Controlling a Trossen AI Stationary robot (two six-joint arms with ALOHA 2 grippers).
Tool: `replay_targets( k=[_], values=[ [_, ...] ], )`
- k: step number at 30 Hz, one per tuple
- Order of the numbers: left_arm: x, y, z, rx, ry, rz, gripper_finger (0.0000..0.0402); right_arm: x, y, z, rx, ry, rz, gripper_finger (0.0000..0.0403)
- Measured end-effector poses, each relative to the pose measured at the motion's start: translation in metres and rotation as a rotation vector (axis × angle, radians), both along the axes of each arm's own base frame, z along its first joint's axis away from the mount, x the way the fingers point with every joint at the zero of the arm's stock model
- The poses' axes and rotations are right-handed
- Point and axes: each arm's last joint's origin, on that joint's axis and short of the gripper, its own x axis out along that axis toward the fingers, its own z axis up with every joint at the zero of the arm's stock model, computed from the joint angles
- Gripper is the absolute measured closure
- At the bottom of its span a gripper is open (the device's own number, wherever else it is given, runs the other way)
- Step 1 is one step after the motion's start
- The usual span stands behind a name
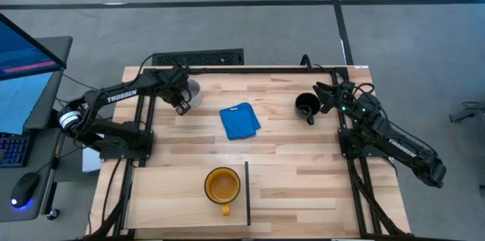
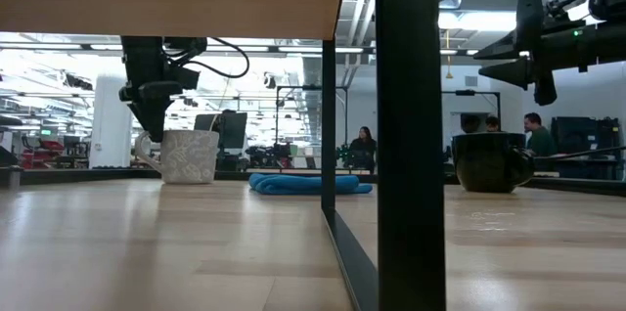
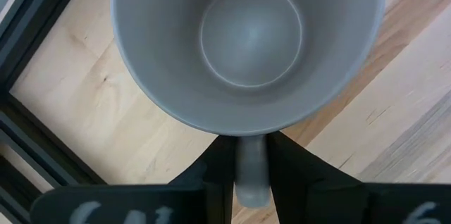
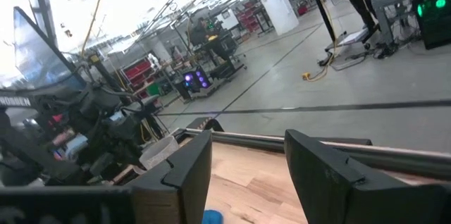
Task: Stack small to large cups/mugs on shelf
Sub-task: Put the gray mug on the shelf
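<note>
A light grey-white mug (image 1: 192, 92) stands on its base on the table at the far left; it also shows in the low view (image 2: 191, 155). My left gripper (image 1: 182, 97) is over its handle and shut on it. A glossy black mug (image 1: 307, 106) stands at the far right. My right gripper (image 1: 324, 93) hangs open just above and beside it, touching nothing (image 2: 516, 65). A yellow mug (image 1: 222, 186) stands on the pale shelf panel (image 1: 303, 195), next to the dark divider (image 1: 248, 192). My left gripper pinches the grey-white mug's handle (image 3: 251, 178) between its two fingers (image 3: 218, 168), one on each side. The fingers come from above, pointing down. The mug stands upright with its base on the table (image 2: 189, 180).
A folded blue cloth (image 1: 239, 120) lies between the grey-white and black mugs. Black frame rails (image 1: 227, 67) run along the far edge and both sides. In the low view the shelf's dark upright (image 2: 411, 135) stands close in front. People show in the room behind.
</note>
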Motion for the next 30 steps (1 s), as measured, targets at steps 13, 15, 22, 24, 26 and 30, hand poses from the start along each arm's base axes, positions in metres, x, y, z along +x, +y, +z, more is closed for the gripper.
replay_targets(
  k=[13,15,22,24,26,30],
  values=[
    [-0.002,-0.002,0.005,-0.007,-0.032,0.045,0.0354,0.0,0.0,0.0,0.04,-0.032,0.001,0.02],
    [-0.002,-0.002,0.012,-0.007,-0.04,0.045,0.0354,0.0,0.0,0.0,0.04,-0.032,0.001,0.02],
    [-0.004,-0.007,0.047,-0.017,-0.065,0.044,0.0354,0.0,0.0,0.0,0.04,-0.032,0.0,0.02],
    [-0.003,-0.009,0.059,-0.011,-0.077,0.047,0.0354,0.0,0.0,0.0,0.04,-0.032,0.0,0.02],
    [-0.004,-0.013,0.07,-0.015,-0.081,0.046,0.0354,0.0,0.0,0.0,0.04,-0.032,0.0,0.02],
    [-0.004,-0.025,0.088,-0.033,-0.087,0.051,0.0354,0.0,0.0,0.0,0.039,-0.031,0.0,0.02]
  ],
)
